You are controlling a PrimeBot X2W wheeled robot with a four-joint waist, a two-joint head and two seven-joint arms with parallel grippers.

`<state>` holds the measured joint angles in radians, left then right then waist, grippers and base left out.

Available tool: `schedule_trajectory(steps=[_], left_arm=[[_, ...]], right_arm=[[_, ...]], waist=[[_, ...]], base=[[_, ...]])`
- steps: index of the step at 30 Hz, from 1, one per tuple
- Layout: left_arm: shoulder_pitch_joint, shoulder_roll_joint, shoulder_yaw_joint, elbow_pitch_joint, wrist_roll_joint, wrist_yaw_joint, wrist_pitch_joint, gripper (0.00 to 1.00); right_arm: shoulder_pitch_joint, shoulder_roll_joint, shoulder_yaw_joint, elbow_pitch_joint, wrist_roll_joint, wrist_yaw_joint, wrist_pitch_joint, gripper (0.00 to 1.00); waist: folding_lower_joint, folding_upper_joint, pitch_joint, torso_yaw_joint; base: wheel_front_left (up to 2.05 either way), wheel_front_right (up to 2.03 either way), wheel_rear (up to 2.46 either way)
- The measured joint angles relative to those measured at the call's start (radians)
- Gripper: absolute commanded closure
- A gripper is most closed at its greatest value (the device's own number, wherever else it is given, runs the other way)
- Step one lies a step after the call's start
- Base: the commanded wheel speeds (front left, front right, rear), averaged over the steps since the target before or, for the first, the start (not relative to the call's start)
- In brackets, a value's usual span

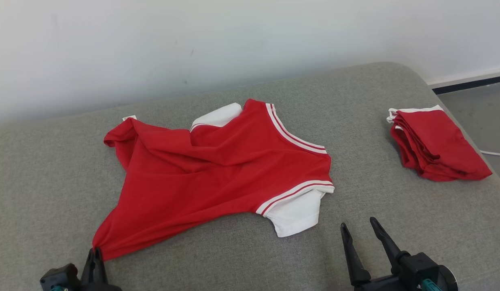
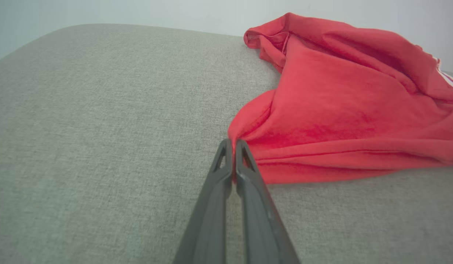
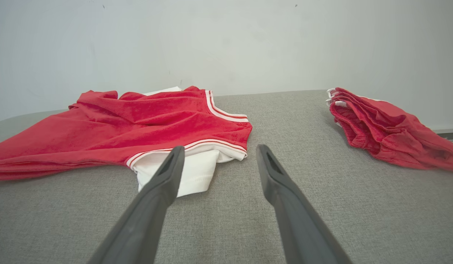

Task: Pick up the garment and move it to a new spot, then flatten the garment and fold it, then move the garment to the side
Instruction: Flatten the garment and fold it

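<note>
garment (image 1: 201,178) was red, sleeves white, trim striped white-red | folded pile (image 1: 436,145) at right was red, edged white | upholstered surface (image 1: 43,169) was grey, woven | wall (image 1: 153,48) was white

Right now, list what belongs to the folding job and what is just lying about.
Job: crumpled red shirt with white striped sleeves; left gripper, shut on its hem corner; right gripper, open.
Lying about: folded red-and-white garment pile; white cable at far right.
</note>
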<state>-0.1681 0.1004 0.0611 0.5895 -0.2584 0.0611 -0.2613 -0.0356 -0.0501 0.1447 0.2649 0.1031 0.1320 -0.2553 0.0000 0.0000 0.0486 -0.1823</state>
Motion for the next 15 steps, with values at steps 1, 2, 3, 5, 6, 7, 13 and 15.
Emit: schedule_trajectory(steps=[1, 2, 3, 5, 6, 7, 13, 15], left_arm=[[0.0, 0.001, -0.002, -0.001, 0.0, -0.001, 0.0, 0.47], [0.0, 0.001, -0.004, -0.007, 0.0, -0.001, 0.0, 0.03], [0.001, 0.0, -0.004, -0.016, 0.0, -0.005, 0.0, 0.0], [0.002, 0.0, -0.003, -0.04, 0.0, -0.013, 0.0, 0.0], [0.006, -0.001, 0.0, -0.058, 0.0, -0.019, 0.0, 0.0], [0.013, -0.004, 0.004, -0.083, 0.0, -0.028, -0.001, 0.0], [0.097, -0.027, 0.034, -0.277, 0.005, -0.07, -0.002, 0.0], [0.114, -0.031, 0.037, -0.307, 0.006, -0.075, -0.002, 0.0]], right_arm=[[0.0, 0.0, -0.001, 0.0, 0.0, 0.0, 0.0, 0.0], [0.0, 0.0, -0.002, 0.0, 0.001, 0.0, 0.0, 0.0], [0.0, 0.0, -0.004, 0.0, 0.001, 0.0, 0.0, 0.0], [0.0, 0.0, -0.005, -0.001, 0.001, 0.0, 0.0, 0.0], [0.001, 0.0, -0.006, -0.002, 0.001, 0.0, 0.0, 0.0], [0.001, 0.0, -0.007, -0.002, 0.002, 0.0, 0.0, 0.0], [0.007, 0.0, -0.031, -0.002, 0.001, 0.0, 0.0, 0.0], [0.009, 0.0, -0.036, -0.003, 0.0, 0.0, 0.001, 0.0]], waist=[[0.0, 0.0, 0.001, 0.001], [0.0, 0.0, 0.001, 0.002], [0.0, 0.0, 0.002, 0.004], [0.0, 0.0, 0.003, 0.006], [0.0, 0.0, 0.003, 0.008], [0.0, 0.0, 0.002, 0.009], [0.0, 0.0, -0.008, 0.027], [0.0, 0.0, -0.01, 0.032]], base=[[0.0, 0.0, 0.0], [0.0, 0.0, 0.0], [0.0, 0.0, 0.0], [0.0, 0.0, 0.0], [0.0, 0.0, 0.0], [0.0, 0.0, 0.0], [0.0, 0.0, 0.0], [0.0, 0.0, 0.0]])
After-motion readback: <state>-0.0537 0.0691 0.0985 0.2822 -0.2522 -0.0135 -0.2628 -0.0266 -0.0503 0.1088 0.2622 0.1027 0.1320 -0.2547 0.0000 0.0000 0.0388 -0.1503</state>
